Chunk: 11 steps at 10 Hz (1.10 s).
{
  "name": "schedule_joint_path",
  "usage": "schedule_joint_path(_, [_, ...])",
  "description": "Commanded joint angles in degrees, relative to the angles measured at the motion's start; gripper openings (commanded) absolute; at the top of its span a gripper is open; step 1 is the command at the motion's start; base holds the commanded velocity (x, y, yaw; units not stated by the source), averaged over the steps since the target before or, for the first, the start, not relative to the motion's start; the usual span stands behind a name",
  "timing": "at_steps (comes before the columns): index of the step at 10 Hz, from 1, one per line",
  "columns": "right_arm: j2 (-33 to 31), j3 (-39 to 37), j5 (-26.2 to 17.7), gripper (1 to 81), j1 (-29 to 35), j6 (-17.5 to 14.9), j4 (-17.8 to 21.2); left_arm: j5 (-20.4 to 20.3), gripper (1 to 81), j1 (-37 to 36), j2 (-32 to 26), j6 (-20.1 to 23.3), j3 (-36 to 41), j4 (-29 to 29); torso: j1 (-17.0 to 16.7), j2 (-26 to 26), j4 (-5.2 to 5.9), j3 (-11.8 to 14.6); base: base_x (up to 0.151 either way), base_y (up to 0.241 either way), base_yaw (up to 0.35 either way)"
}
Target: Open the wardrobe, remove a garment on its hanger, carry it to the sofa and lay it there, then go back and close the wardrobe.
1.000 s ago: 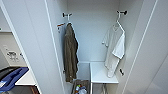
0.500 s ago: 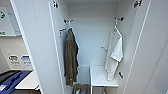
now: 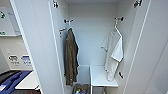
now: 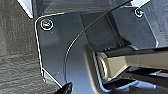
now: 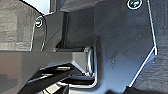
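1. Lowest in the frame, at the wardrobe's foot, sit a dark bin (image 3: 81, 88) with mixed items and a low shelf (image 3: 101, 76) beside it at lower centre.
2. The wardrobe (image 3: 91, 37) stands open, both doors swung wide, so the opening step looks done and taking the garment is in hand.
3. The white T-shirt (image 3: 113, 51) hangs right of centre on its hanger (image 3: 116, 28) from a side hook (image 3: 119, 18) at upper right.
4. A long olive coat (image 3: 71, 58) hangs left of centre, well apart, so it should not obstruct.
5. The next move calls for lifting the hanger's hook clear of the side hook.
6. Whether either hand is released or clenched, I cannot tell.
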Motion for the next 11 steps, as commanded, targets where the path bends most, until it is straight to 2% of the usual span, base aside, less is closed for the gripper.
schedule_joint_path(1, [0.6, -0.4, -2.9, 81.1, 2.0, -0.4, 0.4, 3.1, 81.1, -2.2, -0.2, 0.3, 0.1, -0.1, 0.0, 0.0, 0.0, 0.0, 0.0, 0.0, 0.0])
schedule_joint_path(7, [0.8, -0.5, -2.9, 81.1, 1.9, -0.5, 0.4, 3.2, 81.1, -2.1, -0.2, 0.3, 0.2, 0.0, 0.0, 0.0, 0.0, 0.0, 0.0, 0.0, 0.0])
schedule_joint_path(11, [0.9, -0.4, -2.9, 81.1, 2.0, -0.5, 0.4, 3.2, 81.1, -2.1, -0.1, 0.4, 0.2, 0.1, 0.0, 0.0, 0.0, 0.0, 0.069, 0.0, 0.0])
